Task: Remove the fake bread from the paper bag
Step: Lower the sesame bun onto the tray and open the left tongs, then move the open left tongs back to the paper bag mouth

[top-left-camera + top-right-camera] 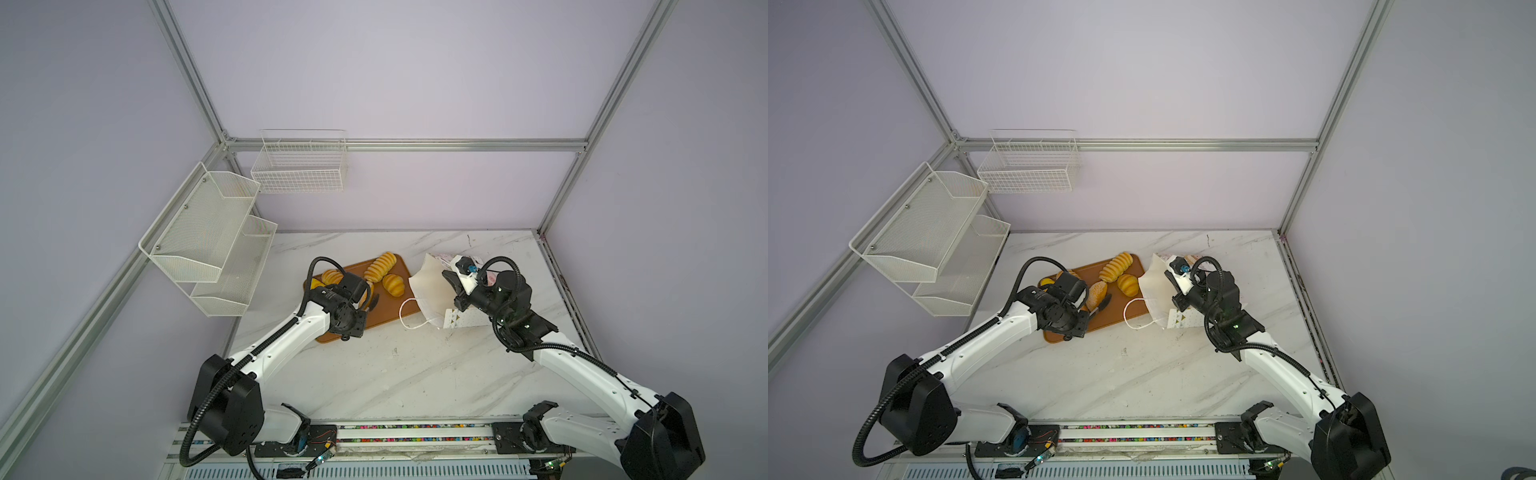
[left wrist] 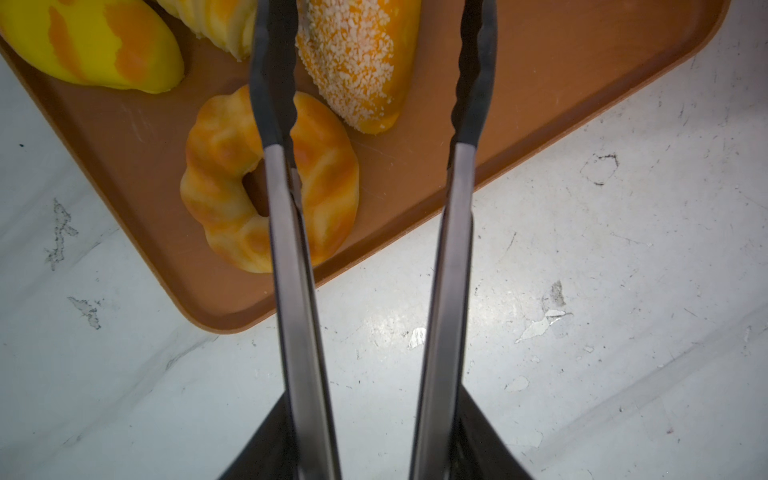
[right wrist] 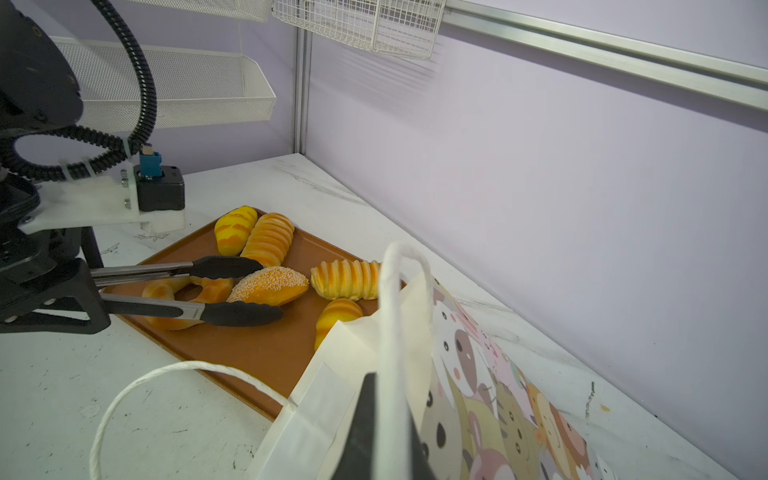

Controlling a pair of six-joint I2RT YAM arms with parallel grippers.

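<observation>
Several golden fake bread pieces lie on the brown tray [image 1: 386, 309]: a ridged loaf [image 1: 380, 267], a bun [image 1: 393, 285], a ring doughnut [image 2: 220, 174] and a speckled oval [image 2: 357, 62]. My left gripper [image 3: 93, 291] is shut on metal tongs [image 3: 237, 313]. The tongs' black tips stand apart on either side of the speckled oval. The paper bag [image 1: 428, 286] [image 3: 490, 395] lies tipped with its white mouth toward the tray. My right gripper [image 3: 386, 415] is shut on the bag's upper cord handle [image 3: 392, 299]. No bread shows inside the bag.
The bag's other cord handle [image 1: 409, 318] loops onto the marble table beside the tray. White mesh shelves [image 1: 208, 232] hang on the left wall and a wire basket [image 1: 299, 166] on the back wall. The table's right edge runs along a metal rail [image 1: 565, 291].
</observation>
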